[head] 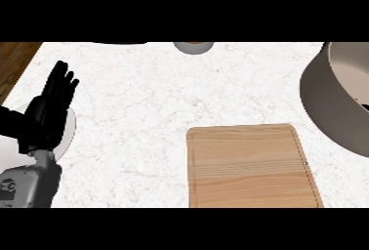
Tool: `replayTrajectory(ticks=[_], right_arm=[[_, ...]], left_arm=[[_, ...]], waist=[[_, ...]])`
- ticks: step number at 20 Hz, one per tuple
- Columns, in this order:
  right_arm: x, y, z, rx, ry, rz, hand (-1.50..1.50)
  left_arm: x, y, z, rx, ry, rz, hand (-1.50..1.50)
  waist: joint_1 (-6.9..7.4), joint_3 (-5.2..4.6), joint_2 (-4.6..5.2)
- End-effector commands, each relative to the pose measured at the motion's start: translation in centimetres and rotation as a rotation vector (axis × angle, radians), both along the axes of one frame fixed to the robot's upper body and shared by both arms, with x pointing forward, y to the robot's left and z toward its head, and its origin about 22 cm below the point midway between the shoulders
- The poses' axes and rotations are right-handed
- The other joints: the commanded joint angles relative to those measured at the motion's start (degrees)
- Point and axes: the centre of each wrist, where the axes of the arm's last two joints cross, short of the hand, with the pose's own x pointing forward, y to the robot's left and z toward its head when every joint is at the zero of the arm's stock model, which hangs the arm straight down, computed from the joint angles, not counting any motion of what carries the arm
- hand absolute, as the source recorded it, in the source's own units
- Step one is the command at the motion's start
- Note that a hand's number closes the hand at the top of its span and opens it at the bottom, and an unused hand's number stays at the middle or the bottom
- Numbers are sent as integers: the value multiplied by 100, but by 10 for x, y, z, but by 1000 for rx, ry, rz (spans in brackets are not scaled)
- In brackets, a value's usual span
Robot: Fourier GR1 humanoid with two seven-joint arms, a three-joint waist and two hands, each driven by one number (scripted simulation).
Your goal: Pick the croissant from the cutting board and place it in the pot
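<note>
The cutting board [252,166] lay bare on the counter [158,97]; no croissant showed anywhere, so whether it had reached the pot [338,97] at the right edge was unclear. The left hand [47,112] rested at the left, fingers straight and apart. The right hand was out of view.

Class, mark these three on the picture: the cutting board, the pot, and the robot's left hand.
cutting board [252,168]: head view, middle of its bare wooden top.
pot [320,93]: head view, its grey outer wall, at the right edge.
left hand [49,105]: head view, its palm, resting open at the left.
</note>
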Motion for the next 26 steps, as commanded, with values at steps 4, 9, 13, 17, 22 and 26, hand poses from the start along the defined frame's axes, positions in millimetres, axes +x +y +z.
replayTrajectory(ticks=[4, 9, 13, 17, 22, 26], right_arm=[[-18, -23, -12, 352, -171, 1, -150], [-52, -73, 19, 411, -198, -21, -150], [-72, -85, 6, 420, -184, -21, -150], [-94, -104, 15, 422, -190, -3, -150], [-124, -125, 27, 429, -150, 29, -150], [-128, -124, 18, 411, -144, 11, -150]], left_arm=[[4, 8, 15, 3, -18, 31, 0], [-9, 2, 5, 2, -8, 15, 0], [-3, 0, 6, -4, -12, 3, 0], [-2, -10, -8, -17, -19, 9, 0], [-1, -1, 6, -15, -1, 4, 0], [-6, 1, 2, -6, -10, 14, 0]], waist=[[-41, 216, 95], [22, 218, 103], [69, 227, 144], [60, 232, 162], [43, 238, 143], [76, 240, 145]])
